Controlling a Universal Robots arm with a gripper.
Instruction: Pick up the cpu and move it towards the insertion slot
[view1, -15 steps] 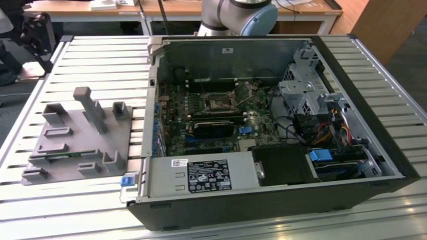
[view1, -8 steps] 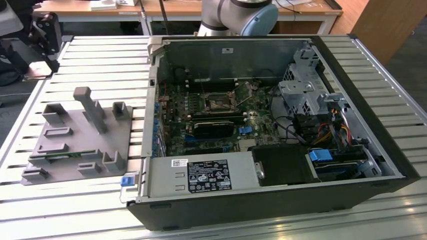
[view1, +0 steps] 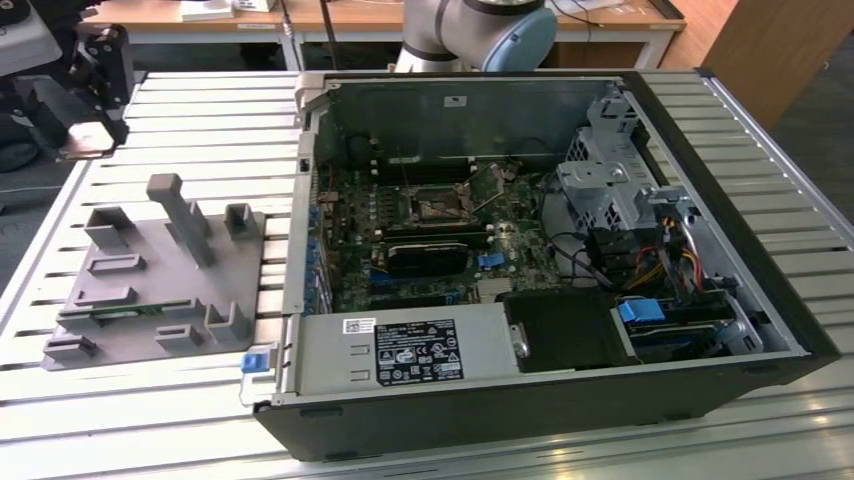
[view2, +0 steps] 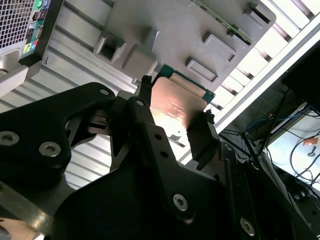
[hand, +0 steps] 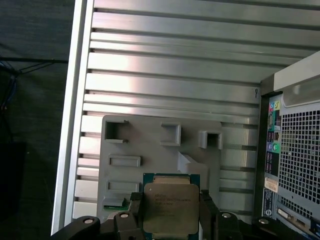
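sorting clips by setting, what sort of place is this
Probably a robotics lab bench set up for computer assembly: a robot arm stands behind a slotted aluminium table carrying an open desktop computer case and a grey plastic fixture, with wooden desks beyond. The tool grips the cpu.

The exterior view looked down at a slant from well back, taking in the open computer case (view1: 441, 110) and grey fixture (view1: 147, 280) on the slatted table (view1: 200, 120). The first wrist view faced straight down, close above that fixture (hand: 150, 150). The second wrist view looked obliquely across the fixture (view2: 165, 30), and both wrist views shared the cpu (hand: 170, 205) (view2: 175, 102).
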